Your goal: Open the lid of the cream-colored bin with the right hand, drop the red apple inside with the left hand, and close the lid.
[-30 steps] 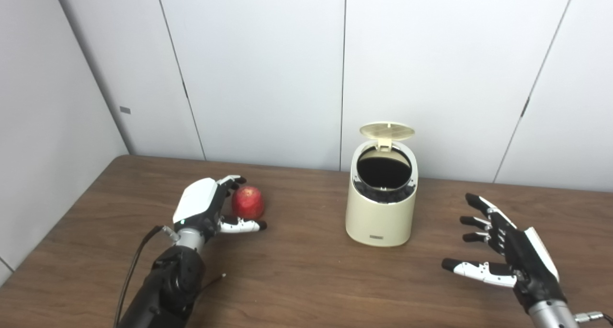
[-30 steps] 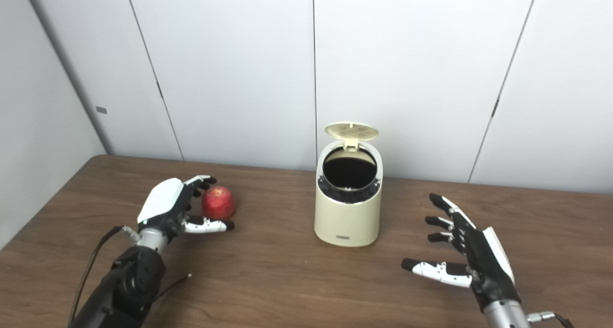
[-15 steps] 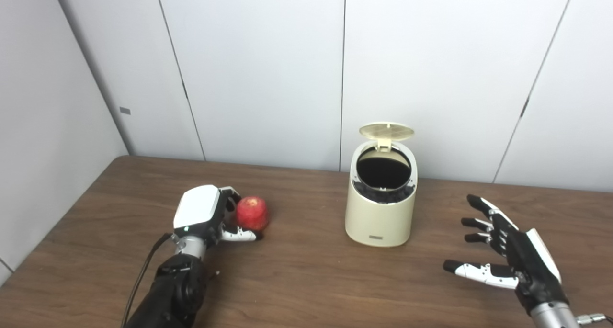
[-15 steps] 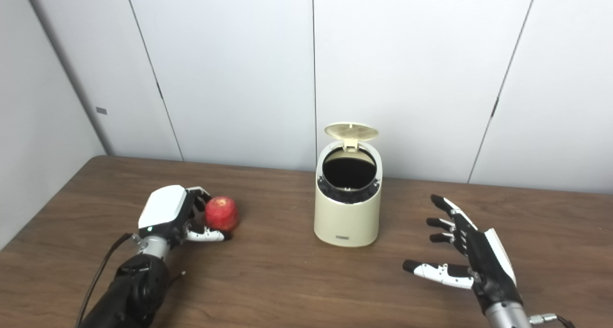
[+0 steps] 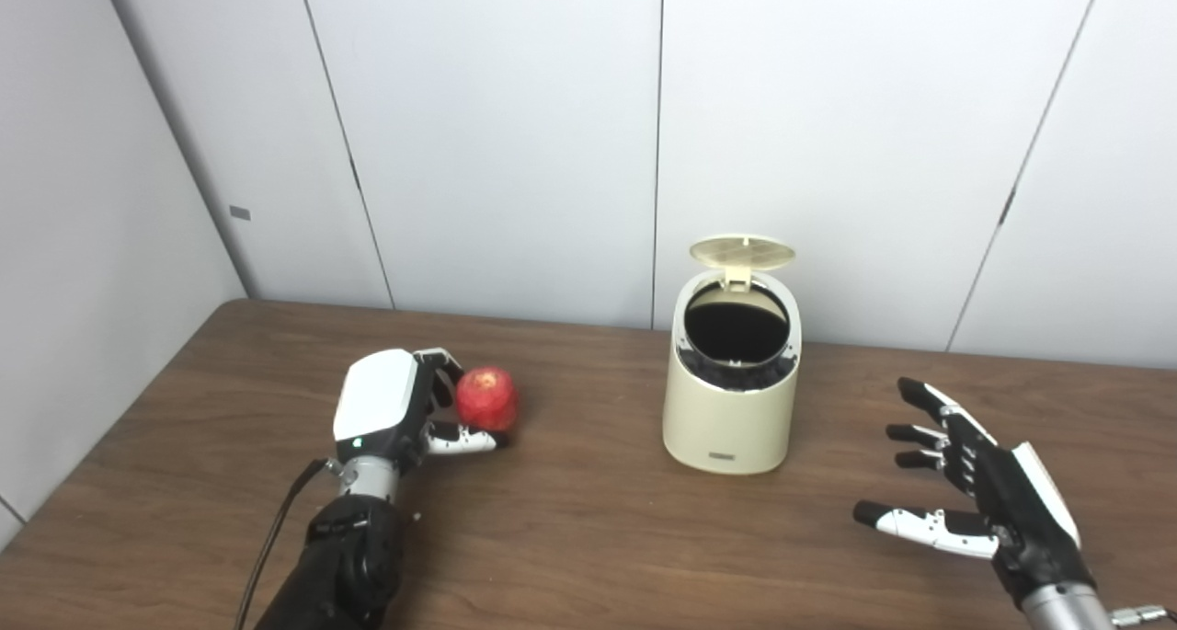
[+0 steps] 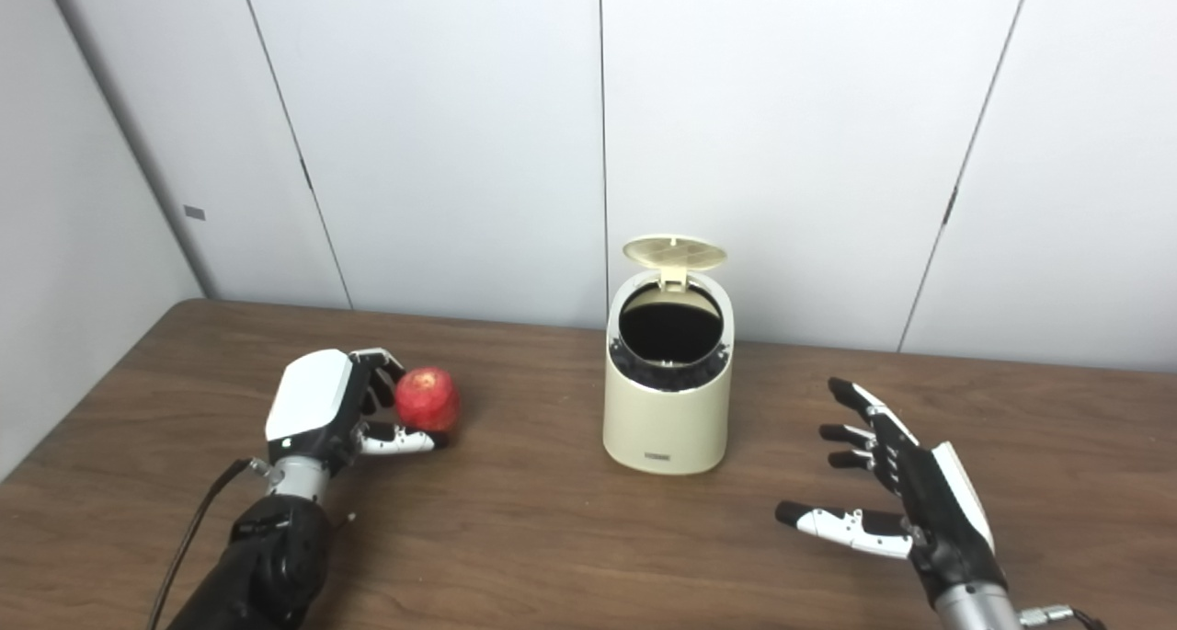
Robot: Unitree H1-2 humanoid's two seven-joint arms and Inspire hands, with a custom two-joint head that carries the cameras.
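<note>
The cream-colored bin [image 5: 731, 407] stands on the brown table, a little right of the middle. Its round lid [image 5: 742, 252] is tipped up at the back and the dark opening shows. My left hand [image 5: 391, 411] is at the left of the table, shut on the red apple [image 5: 487, 398], which sits just above the tabletop. My right hand [image 5: 984, 497] is open and empty, fingers spread, low at the right of the bin and apart from it.
The wooden table [image 5: 588, 520] runs to a grey panelled wall behind the bin and a wall on the left. A black cable [image 5: 276, 538] hangs along my left forearm.
My left hand closed its fingers around the apple and has come down slightly, moving a little right. My right hand stayed where it was. The bin and lid have not moved.
</note>
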